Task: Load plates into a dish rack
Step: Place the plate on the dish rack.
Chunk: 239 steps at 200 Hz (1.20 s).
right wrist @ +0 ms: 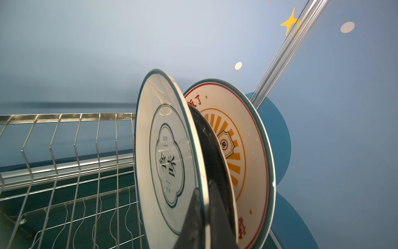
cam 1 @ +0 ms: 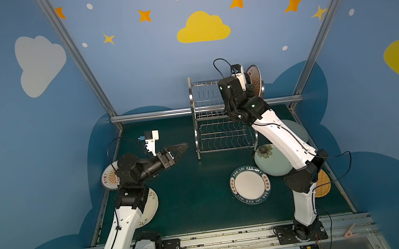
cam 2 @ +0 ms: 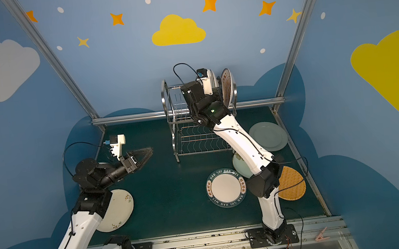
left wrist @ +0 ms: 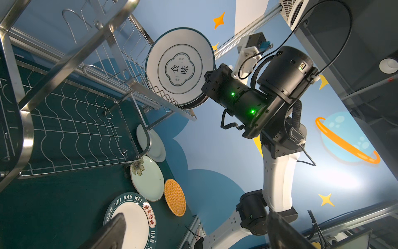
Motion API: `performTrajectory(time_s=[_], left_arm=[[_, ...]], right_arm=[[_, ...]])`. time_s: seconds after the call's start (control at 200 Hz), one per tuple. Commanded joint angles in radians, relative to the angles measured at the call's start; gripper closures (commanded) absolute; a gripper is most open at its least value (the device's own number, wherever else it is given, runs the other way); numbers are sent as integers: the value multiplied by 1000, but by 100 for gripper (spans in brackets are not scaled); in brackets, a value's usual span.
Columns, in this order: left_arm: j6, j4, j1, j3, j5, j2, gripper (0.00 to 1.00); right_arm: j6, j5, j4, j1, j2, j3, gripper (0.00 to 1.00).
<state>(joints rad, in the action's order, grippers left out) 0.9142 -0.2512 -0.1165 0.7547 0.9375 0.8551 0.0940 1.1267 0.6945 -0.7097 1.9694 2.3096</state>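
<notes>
- Nine plates show: three stand on edge in the rack (cam 1: pixel 195 130), and six lie flat on the table (cam 1: pixel 198 205).
- The three racked plates crowd the upper shelf's end nearest the right arm (cam 1: pixel 279 133). Going outward they are the teal-rimmed plate (right wrist: pixel 163 151), the black plate (right wrist: pixel 213 155) and the sunburst plate (right wrist: pixel 241 140).
- The lettered plate (cam 1: pixel 250 185) lies in front of the rack, and the flowered plate (cam 1: pixel 270 160) lies at the rack's front corner on the right arm's side.
- The plain green plate (cam 2: pixel 268 136) lies beside that end frame, and the woven plate (cam 2: pixel 291 183) lies farther forward.
- The floral plate (cam 2: pixel 118 210) and a second sunburst plate (cam 1: pixel 109 177) lie well off the rack's other end, partly under the left arm (cam 1: pixel 125 222).
- There is one rack with two shelves. Only bare wire shows on the rest of the upper shelf and on the lower shelf.
- The rack stands close to the rear rail (cam 1: pixel 155 114), and open green table lies in front of it and toward the left arm.
- The right arm rises from its base and leans over the rack's front, with its wrist above the upper shelf.
- The right fingers (right wrist: pixel 191 226) pinch the teal-rimmed plate's rim, one on its face and the other between it and the black plate.
- The left arm is folded at the elbow, with its forearm about level and aimed at the rack, above the table and well apart from it.
- The left fingers (left wrist: pixel 112 232) are spread wide.
</notes>
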Motion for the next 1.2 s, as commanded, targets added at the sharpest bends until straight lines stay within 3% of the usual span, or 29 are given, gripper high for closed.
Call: performTrajectory(time_s=[0.0, 1.192], left_arm=[[-2, -37, 5, -9, 13, -8, 0], [6, -42, 18, -12, 12, -6, 0]], right_arm=[[12, -65, 103, 7, -10, 4, 96], [-32, -125, 89, 15, -60, 3, 63]])
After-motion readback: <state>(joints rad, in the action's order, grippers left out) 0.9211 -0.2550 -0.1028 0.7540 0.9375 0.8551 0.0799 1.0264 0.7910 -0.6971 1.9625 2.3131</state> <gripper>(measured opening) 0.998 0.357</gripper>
